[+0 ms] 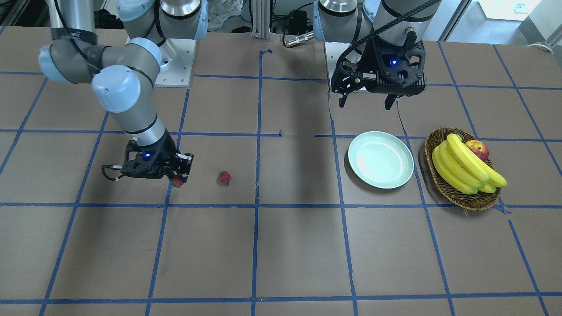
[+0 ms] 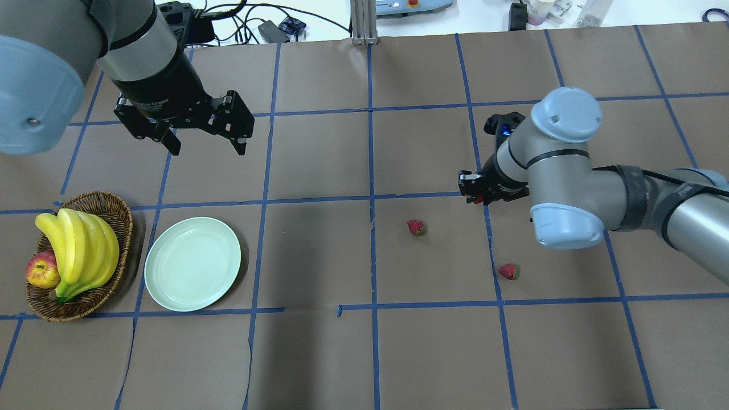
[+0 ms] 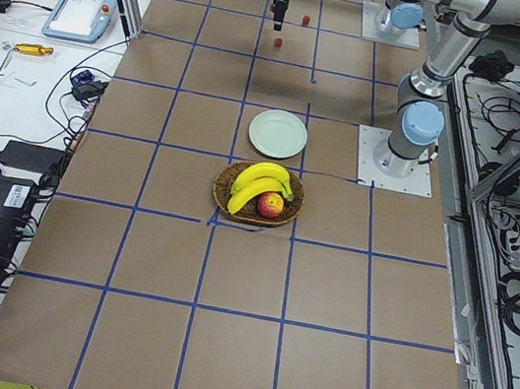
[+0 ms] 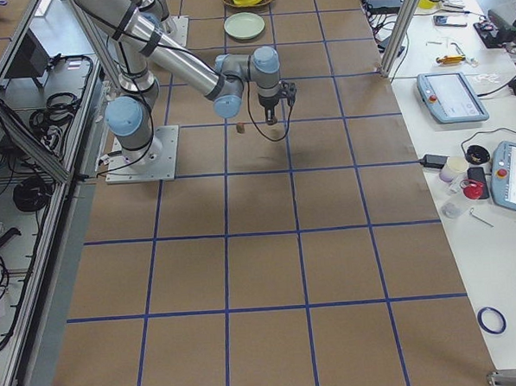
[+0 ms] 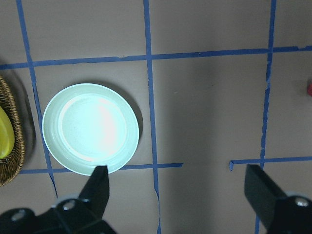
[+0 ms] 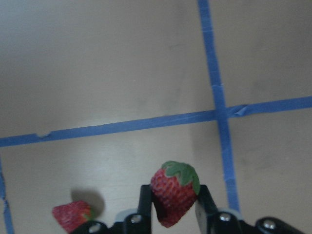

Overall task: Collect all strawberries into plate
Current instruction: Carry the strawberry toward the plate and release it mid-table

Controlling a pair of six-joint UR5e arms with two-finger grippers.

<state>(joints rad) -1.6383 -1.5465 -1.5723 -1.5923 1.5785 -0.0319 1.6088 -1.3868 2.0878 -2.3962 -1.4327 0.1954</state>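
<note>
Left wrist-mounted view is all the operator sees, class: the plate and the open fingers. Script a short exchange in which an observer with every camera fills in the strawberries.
Operator: Does the right gripper hold anything?
Observer: Yes, the right gripper is shut on the first strawberry.
Operator: Where are the others?
Observer: The second strawberry and the third strawberry lie on the table, far from the plate.

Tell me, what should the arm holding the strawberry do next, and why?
Probably carry the small red green-capped strawberry, clamped in the right arm's jaws, across to the round pale mint-green plate, which lies empty. Two other strawberries lie on the brown paper-covered table, far from the plate.
</note>
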